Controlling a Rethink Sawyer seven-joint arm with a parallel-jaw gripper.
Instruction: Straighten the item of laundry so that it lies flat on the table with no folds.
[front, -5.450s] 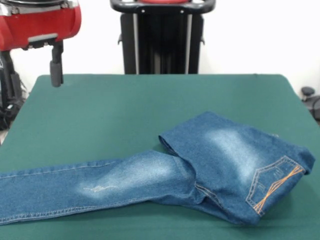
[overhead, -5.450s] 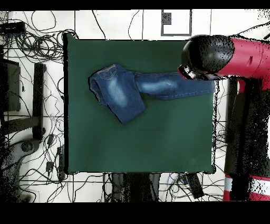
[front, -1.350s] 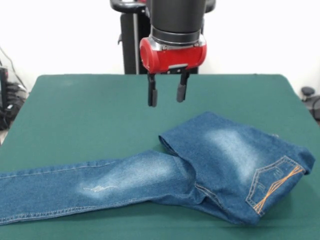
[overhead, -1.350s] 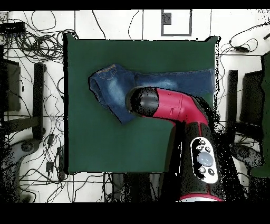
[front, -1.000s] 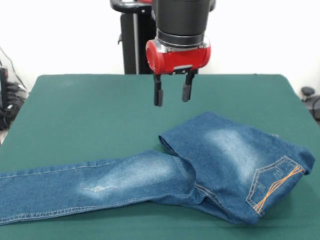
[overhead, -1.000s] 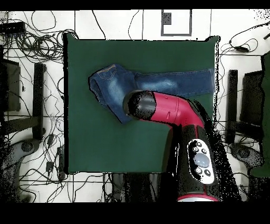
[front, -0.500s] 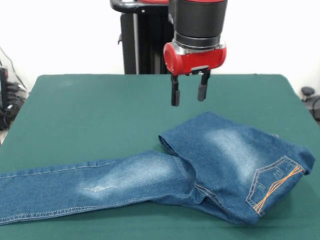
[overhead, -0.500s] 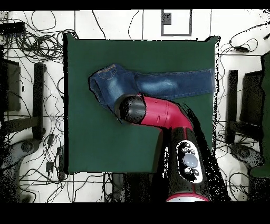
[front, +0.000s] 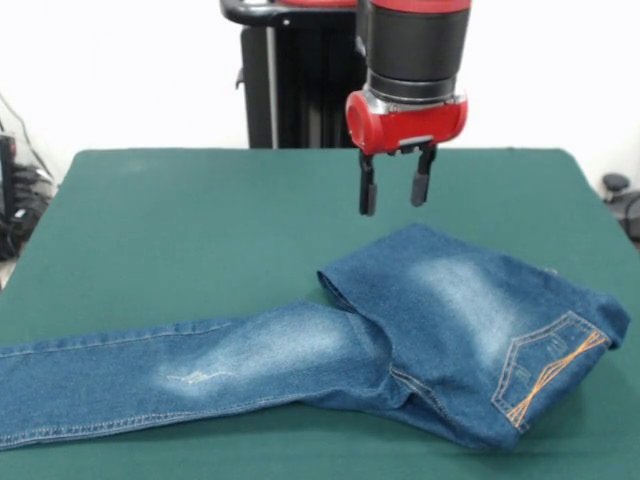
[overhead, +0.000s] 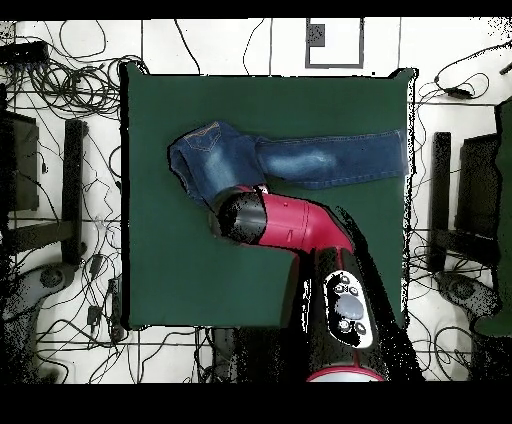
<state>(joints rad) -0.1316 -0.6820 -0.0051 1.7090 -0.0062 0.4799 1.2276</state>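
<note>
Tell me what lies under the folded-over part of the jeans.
Under the folded flap of the jeans a denim layer shows at the edges, on the green table. The rest beneath is covered. The open gripper hovers above.

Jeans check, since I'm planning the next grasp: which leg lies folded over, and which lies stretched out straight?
The leg under the open gripper is folded back over the seat beside the orange-stitched pocket. The other leg runs straight toward the table edge.
</note>
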